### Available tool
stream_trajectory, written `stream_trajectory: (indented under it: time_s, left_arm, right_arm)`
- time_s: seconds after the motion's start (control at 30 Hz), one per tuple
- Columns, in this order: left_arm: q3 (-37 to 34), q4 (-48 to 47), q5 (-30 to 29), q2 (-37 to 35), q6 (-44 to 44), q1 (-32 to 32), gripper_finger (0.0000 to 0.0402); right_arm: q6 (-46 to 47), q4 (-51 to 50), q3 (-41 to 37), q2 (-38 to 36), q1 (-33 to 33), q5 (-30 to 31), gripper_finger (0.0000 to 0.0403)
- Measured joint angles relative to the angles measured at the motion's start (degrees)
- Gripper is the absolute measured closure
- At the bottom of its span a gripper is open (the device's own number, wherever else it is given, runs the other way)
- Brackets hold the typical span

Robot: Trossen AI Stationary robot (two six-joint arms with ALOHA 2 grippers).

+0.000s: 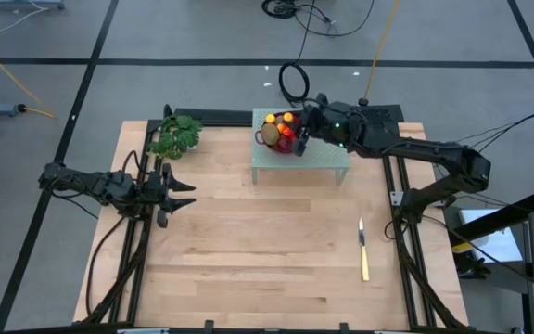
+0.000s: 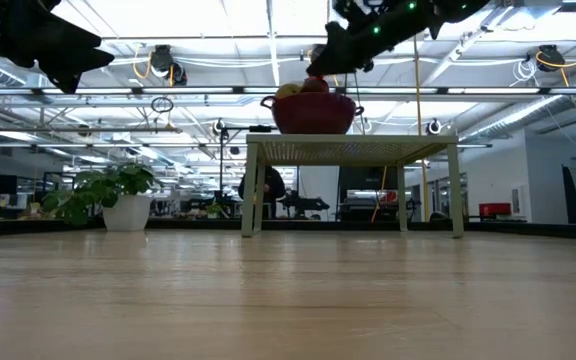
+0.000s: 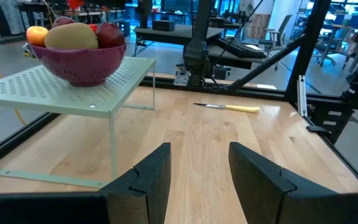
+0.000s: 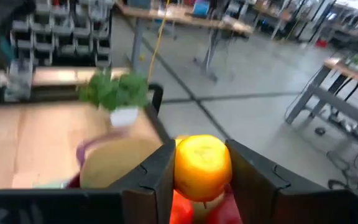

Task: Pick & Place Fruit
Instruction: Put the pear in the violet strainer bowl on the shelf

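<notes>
While the left gripper (image 1: 185,195) waits open well off from the bowl (image 1: 273,135), the right gripper (image 1: 301,135) hangs right over that bowl's heaped fruit, fingers (image 4: 151,180) astride the orange (image 4: 202,165), grip unconfirmed.

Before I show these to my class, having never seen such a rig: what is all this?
Two dark robot arms work at a wooden table. One picture looks down from above, one level across the tabletop, and one comes from each wrist. A dark red bowl of fruit stands on a pale perforated metal stand. The right gripper is at the bowl, its fingers around a round orange fruit. The left gripper waits open and empty near a potted green plant. A yellow-handled knife lies on the table.
</notes>
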Motion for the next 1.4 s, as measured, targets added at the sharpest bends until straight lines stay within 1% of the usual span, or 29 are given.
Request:
stream_trajectory:
  time_s: [0.27, 0.37, 0.6, 0.73, 1.4]
  left_arm:
    - [0.00, 0.02, 0.02, 0.01, -0.35, -0.02, 0.0240]
    - [0.00, 0.02, 0.02, 0.01, -0.36, -0.01, 0.0240]
    - [0.00, 0.02, 0.02, 0.01, -0.36, -0.01, 0.0240]
    - [0.00, 0.02, 0.02, 0.00, -0.38, 0.00, 0.0240]
    - [0.00, 0.02, 0.02, 0.01, -0.47, 0.00, 0.0240]
  right_arm:
    - [-0.48, -0.16, -0.12, 2.17, 0.02, -0.04, 0.0278]
    - [-1.16, 1.49, -0.11, 2.08, 0.20, -0.02, 0.0278]
    - [2.71, 1.06, -0.11, 2.09, 0.02, -0.04, 0.0277]
    - [4.04, -1.05, -0.11, 2.04, 0.02, -0.06, 0.0277]
    - [4.56, -1.22, -0.11, 2.02, 0.02, -0.07, 0.0277]
